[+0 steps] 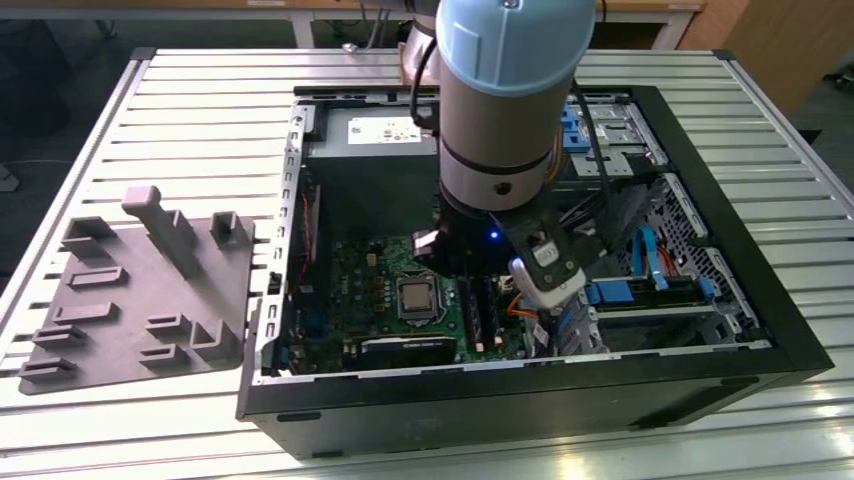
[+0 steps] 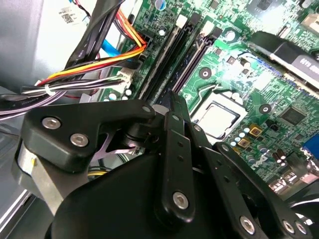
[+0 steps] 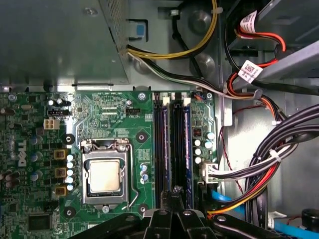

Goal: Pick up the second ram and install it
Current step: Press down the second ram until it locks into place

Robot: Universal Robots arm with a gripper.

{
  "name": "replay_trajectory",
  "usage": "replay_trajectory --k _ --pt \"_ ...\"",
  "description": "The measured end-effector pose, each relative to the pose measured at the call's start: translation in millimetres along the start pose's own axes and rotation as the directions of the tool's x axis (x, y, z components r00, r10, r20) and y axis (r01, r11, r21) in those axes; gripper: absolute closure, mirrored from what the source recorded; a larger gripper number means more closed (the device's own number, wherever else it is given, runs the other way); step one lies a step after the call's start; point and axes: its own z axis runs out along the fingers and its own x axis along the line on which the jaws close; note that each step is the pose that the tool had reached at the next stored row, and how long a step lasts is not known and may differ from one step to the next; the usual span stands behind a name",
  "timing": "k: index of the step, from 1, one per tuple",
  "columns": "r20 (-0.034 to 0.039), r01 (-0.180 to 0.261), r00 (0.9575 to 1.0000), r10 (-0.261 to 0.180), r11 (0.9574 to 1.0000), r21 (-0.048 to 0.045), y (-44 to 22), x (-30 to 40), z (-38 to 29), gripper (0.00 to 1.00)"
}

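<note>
Where long black slots (image 3: 169,144) rib the glossy green motherboard (image 3: 114,109), matte black claw (image 3: 175,190), shut on nothing.

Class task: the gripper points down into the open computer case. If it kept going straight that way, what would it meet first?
Most likely the black memory slots on the motherboard, beside the processor socket; the gripper sits directly over them, though depth is unclear.

Computer case (image 1: 747,330) centre-right of frame on table (image 1: 174,100); moulded tray (image 1: 134,300) lower left; motherboard (image 1: 360,300) inside case.
</note>
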Motion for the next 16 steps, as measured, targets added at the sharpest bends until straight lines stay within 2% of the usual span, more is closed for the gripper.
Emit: replay_trajectory --k 16 --pt "0.0000 0.000 1.0000 0.000 1.0000 0.0000 -5.9 -0.3 -0.3 0.89"
